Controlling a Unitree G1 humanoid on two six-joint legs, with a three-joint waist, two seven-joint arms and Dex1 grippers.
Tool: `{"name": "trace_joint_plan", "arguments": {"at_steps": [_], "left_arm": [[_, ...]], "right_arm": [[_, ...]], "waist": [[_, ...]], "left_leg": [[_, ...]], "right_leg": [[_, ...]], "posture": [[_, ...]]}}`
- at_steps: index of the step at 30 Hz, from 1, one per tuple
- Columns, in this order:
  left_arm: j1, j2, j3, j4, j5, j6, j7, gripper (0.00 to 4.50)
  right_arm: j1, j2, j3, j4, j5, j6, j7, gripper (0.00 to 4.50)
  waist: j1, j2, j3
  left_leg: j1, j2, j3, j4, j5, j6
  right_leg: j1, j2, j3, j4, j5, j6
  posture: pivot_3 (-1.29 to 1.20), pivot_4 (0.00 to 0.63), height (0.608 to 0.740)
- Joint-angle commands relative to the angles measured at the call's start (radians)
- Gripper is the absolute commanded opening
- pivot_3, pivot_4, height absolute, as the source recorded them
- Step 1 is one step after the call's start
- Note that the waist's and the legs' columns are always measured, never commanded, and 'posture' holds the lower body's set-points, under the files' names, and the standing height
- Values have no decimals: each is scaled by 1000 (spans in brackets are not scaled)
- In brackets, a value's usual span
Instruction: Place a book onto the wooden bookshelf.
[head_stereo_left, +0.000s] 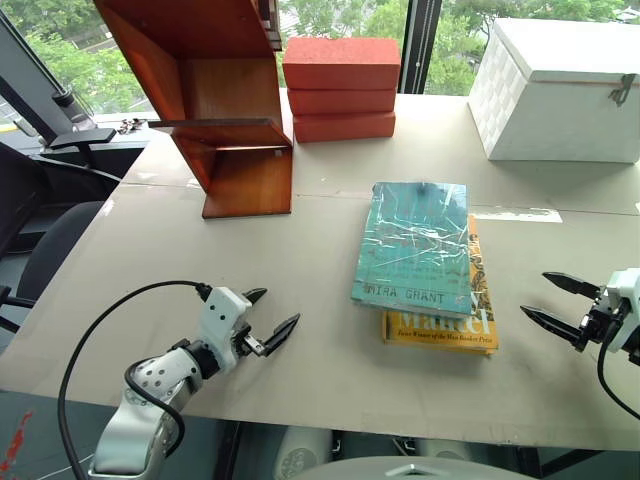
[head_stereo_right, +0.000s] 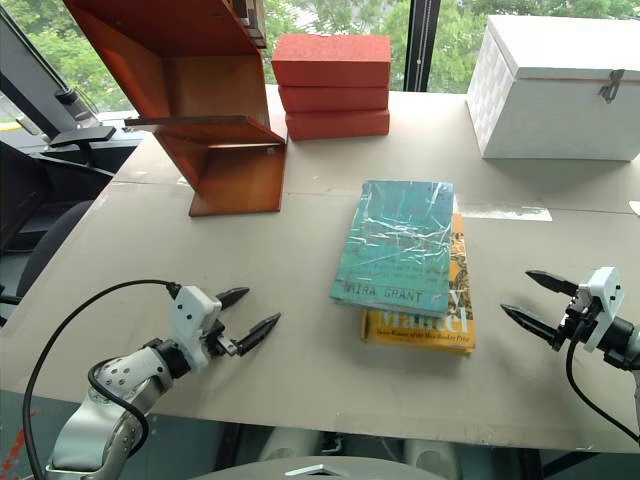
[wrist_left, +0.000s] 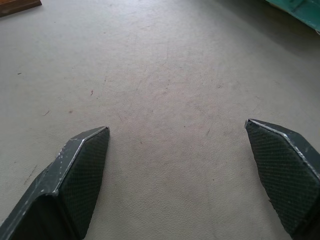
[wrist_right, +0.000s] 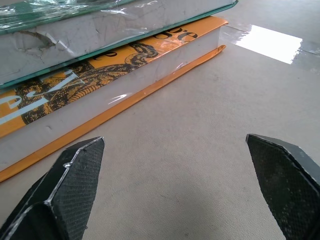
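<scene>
Table (head_stereo_left: 300, 300) under bookshelf (head_stereo_left: 225, 110), bricks (head_stereo_left: 340, 88), box (head_stereo_left: 560, 90)

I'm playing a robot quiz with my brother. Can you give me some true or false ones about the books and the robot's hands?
1. The teal-green glossy hardcover book lies on top of the yellow paperback book. True.
2. The left end effector is holding the teal-green book. False: it is open and apart from it.
3. The teal-green book already stands on the reddish-brown wooden bookshelf. False: it lies on the grey table.
4. The right end effector is open. True.
</scene>
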Motion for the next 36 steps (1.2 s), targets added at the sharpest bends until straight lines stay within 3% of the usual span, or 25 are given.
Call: {"name": "trace_joint_plan", "arguments": {"at_steps": [1,7,11,15,20,25,30,34,36], "left_arm": [[-6,6,19,-5,-7,-5,-6,4483],[-85,-10,0,4,-63,42,-30,4483],[-247,-31,-21,56,-211,174,-119,4483],[-548,-64,-74,241,-273,484,-71,4483],[-889,-122,-88,522,-434,893,-156,4483],[-1055,-156,-179,744,-425,1016,-306,4483],[-1158,-200,-255,956,-343,999,-390,4483],[-1193,-229,-272,1060,-274,955,-406,3199],[-1204,-242,-251,1089,-271,959,-411,3199]], "right_arm": [[-5,-9,-25,-15,6,-18,10,4500],[15,-4,-46,-54,47,4,24,4500],[74,-20,-72,-192,139,110,57,4500],[113,-39,-107,-354,209,202,33,4500],[131,-43,-146,-475,235,244,-8,4500],[158,-40,-187,-553,247,265,-38,4500],[190,-40,-228,-599,254,276,-59,4500],[199,-48,-240,-600,249,276,-54,4500],[198,-51,-243,-595,249,275,-51,4500]], "waist": [[0,0,0],[2,0,0],[4,0,0],[8,-2,1],[0,-11,7],[0,-12,7],[4,-13,8],[1,-16,10],[1,-16,10]], "left_leg": [[0,0,0,0,0,0],[0,0,0,0,0,0],[-1,0,0,0,0,0],[-1,-1,-1,3,1,0],[0,-2,-2,5,1,0],[0,-3,-1,4,4,-5],[-1,-4,-2,3,4,-5],[-1,-5,-2,4,4,-5],[-1,-5,-2,4,4,-5]], "right_leg": [[0,0,0,0,0,0],[1,0,0,0,0,0],[1,0,-1,0,0,0],[2,1,-3,1,0,1],[4,9,-7,3,3,6],[3,11,-6,4,1,9],[3,10,-6,4,0,11],[3,10,-5,4,0,11],[3,10,-5,4,0,11]], "posture": [[0,150,718],[0,150,718],[0,150,718],[0,150,718],[0,150,718],[0,150,718],[0,150,718],[0,150,718],[0,150,718]]}}
